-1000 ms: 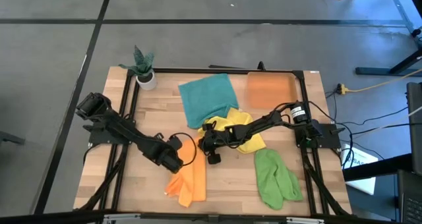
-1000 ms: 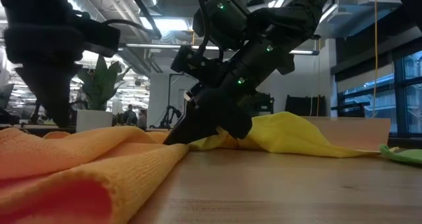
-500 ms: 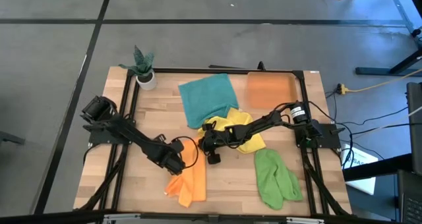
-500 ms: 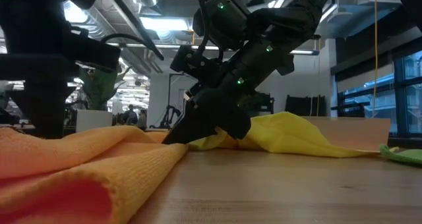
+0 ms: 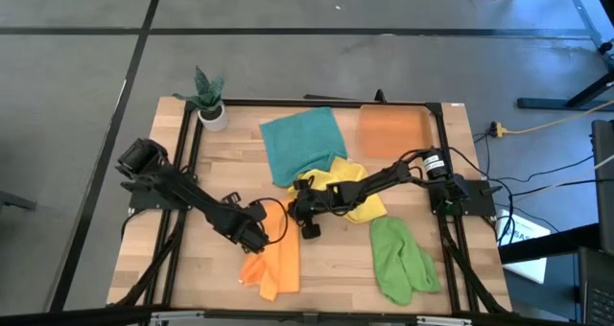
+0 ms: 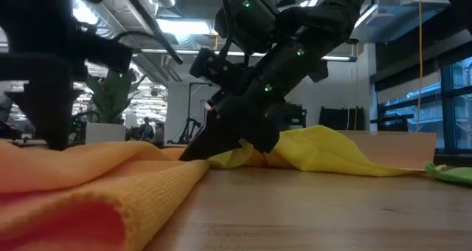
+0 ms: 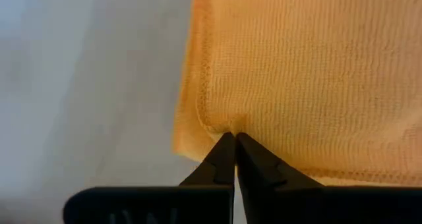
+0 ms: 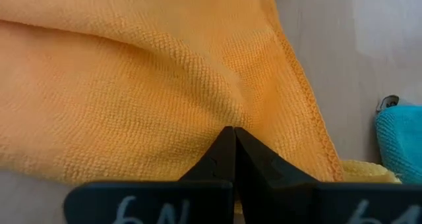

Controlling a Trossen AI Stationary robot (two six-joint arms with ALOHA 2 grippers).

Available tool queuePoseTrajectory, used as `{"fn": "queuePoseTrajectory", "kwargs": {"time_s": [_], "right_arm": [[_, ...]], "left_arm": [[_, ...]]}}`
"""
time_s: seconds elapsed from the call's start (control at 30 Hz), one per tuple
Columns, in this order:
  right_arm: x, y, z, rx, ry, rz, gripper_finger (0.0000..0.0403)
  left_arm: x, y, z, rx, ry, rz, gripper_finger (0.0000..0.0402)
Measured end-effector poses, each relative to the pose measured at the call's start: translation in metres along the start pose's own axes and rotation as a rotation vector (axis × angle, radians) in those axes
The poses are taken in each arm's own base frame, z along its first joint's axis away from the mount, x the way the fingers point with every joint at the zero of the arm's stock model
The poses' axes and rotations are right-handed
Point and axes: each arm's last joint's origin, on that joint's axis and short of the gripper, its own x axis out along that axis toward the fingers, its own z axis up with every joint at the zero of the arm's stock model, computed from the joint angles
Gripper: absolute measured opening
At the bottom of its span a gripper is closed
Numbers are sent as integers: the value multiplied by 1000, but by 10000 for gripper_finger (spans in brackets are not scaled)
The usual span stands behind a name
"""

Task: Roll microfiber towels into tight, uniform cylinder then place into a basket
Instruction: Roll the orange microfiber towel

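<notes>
The orange towel [image 5: 273, 264] lies rumpled on the table near the front, with both grippers shut on its far end. My left gripper [image 7: 232, 135] points steeply down at the towel's far left part [image 5: 255, 238]. My right gripper [image 8: 231, 128] slants down at its far right part [image 5: 294, 217], in front of the yellow towel [image 5: 363, 199]. The teal towel [image 5: 302, 146] lies spread at the back. The green towel [image 5: 401, 259] lies at the front right. The orange basket [image 5: 393, 129] stands at the back right. My left gripper pinches the orange towel just inside its hemmed edge near a corner [image 7: 227, 122], between its two fingertips, from above. The cloth puckers at the tips and the towel lies on the table. My right gripper pinches a small fold of the orange towel a little in from its hemmed edge [image 8: 231, 115], between its fingertips. It slants down from the table's right side [image 6: 198, 149]. The towel rests slack on the table.
A white pot with a green plant [image 5: 211, 104] stands at the back left corner. A black frame [image 5: 317, 103] runs around the table top. Bare wood [image 5: 336, 259] shows between the orange and green towels.
My left gripper has rolled a little, sunk slightly onto the orange towel's far left part and shut on its edge. My right gripper has kept still, shut on the towel.
</notes>
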Motion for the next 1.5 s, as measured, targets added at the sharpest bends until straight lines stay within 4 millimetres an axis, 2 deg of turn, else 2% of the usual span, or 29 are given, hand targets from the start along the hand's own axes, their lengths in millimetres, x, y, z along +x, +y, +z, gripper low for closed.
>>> {"fn": "queuePoseTrajectory", "kwargs": {"time_s": [0.1,0.23,0.53,0.77,1.07,1.5], "right_arm": [[-5,-3,13,-17,0,0,5],[-9,-3,29,-52,7,6,5],[-17,14,54,-141,-14,31,5],[-19,25,57,-186,4,-40,5],[-21,35,58,-203,6,-27,5],[-23,37,58,-213,24,-32,5]], "left_arm": [[-9,4,1,6,5,18,1],[-10,8,1,9,20,46,1],[-15,19,-4,70,45,138,0],[-15,22,-3,146,62,149,0],[-15,21,-3,148,60,146,11],[-15,25,-4,133,83,172,84]]}}
